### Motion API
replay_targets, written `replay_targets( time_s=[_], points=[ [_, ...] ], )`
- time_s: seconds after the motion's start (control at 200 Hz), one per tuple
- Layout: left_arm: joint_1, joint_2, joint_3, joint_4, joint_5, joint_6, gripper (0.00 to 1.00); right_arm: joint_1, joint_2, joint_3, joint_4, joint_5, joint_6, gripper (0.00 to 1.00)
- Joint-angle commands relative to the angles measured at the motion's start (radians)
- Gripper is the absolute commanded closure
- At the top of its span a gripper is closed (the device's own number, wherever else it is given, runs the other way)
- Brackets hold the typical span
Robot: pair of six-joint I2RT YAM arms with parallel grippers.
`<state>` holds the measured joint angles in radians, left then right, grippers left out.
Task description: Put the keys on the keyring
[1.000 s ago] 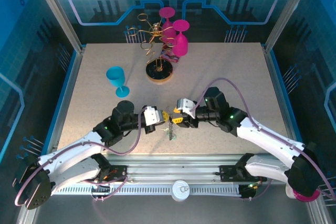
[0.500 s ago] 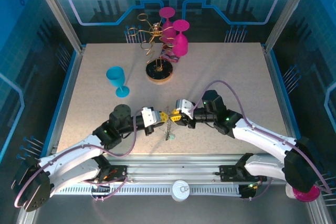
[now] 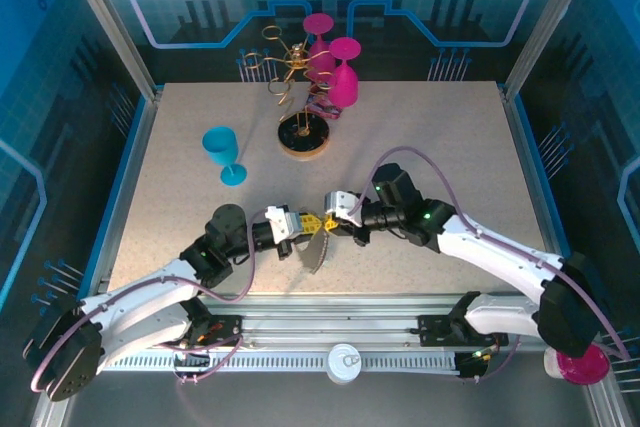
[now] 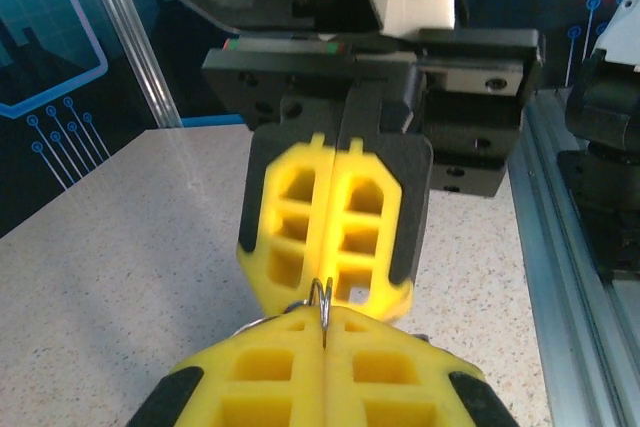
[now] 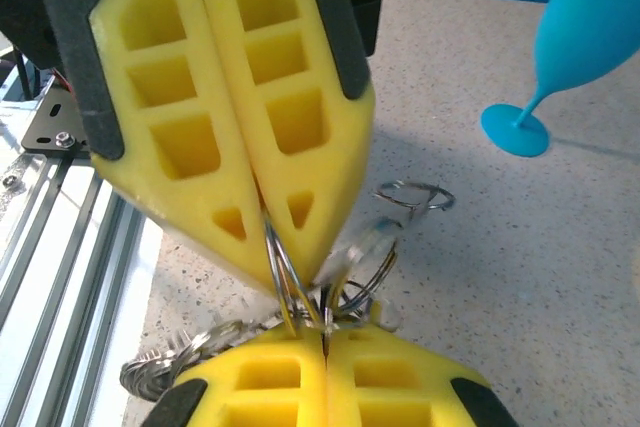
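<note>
The left arm (image 3: 140, 297), at seven o'clock in the overhead view, and the right arm (image 3: 500, 252), at four o'clock, share white shells on their long links and black joint housings, one lit by a small green light (image 3: 424, 214). A mauve cable (image 3: 405, 151) loops along each. The left pincer (image 3: 308, 223) and right pincer (image 3: 332, 219) carry yellow fingers (image 4: 300, 209) with hollow cells and black edging.

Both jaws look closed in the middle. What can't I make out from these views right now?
- Keyring, top view: blurred and small; what hangs on it can't be told.
- Left wrist view: the left gripper's own jaws hide everything below the pinch.
- Right wrist view: wire loops vanish where the right gripper meets the left one; which loop each holds is unclear.
- Teal goblet, right wrist view: bowl cut off by the frame edge.
</note>
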<state>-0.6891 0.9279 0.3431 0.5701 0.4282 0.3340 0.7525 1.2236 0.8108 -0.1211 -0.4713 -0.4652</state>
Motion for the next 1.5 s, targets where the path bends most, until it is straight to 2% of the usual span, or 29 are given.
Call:
replay_targets(
  time_s=[0.0,0.065,0.225,0.335,0.7,1.166,1.281,1.406,1.491],
  points=[
    [0.001,0.010,0.009,0.159,0.051,-0.037,1.00,0.047,0.042,0.054,-0.057,-0.045,-0.018,1.00],
    [0.001,0.011,0.007,0.155,0.042,-0.030,1.00,0.039,0.025,0.049,-0.035,-0.036,0.011,1.00],
    [0.002,0.006,0.005,0.125,0.026,-0.004,1.00,-0.042,-0.090,-0.031,0.060,-0.037,0.096,0.76],
    [0.003,0.006,0.004,0.112,0.023,0.003,1.00,-0.089,-0.157,-0.066,0.075,-0.073,0.117,0.73],
    [0.003,0.027,0.011,0.121,0.031,0.008,1.00,-0.083,-0.132,-0.048,0.113,-0.186,0.119,0.77],
    [0.003,0.066,0.017,0.173,0.053,-0.011,1.00,-0.054,-0.061,-0.014,0.063,-0.140,0.052,0.76],
    [0.003,0.069,0.017,0.181,0.056,-0.012,1.00,-0.051,-0.044,-0.002,0.047,-0.135,0.035,0.83],
    [0.003,0.077,0.021,0.181,0.054,-0.011,1.00,-0.049,-0.041,0.013,0.025,-0.123,0.016,1.00],
    [0.002,0.076,0.020,0.168,0.028,-0.008,0.98,-0.048,-0.039,0.043,-0.034,-0.109,-0.021,1.00]
  ],
)
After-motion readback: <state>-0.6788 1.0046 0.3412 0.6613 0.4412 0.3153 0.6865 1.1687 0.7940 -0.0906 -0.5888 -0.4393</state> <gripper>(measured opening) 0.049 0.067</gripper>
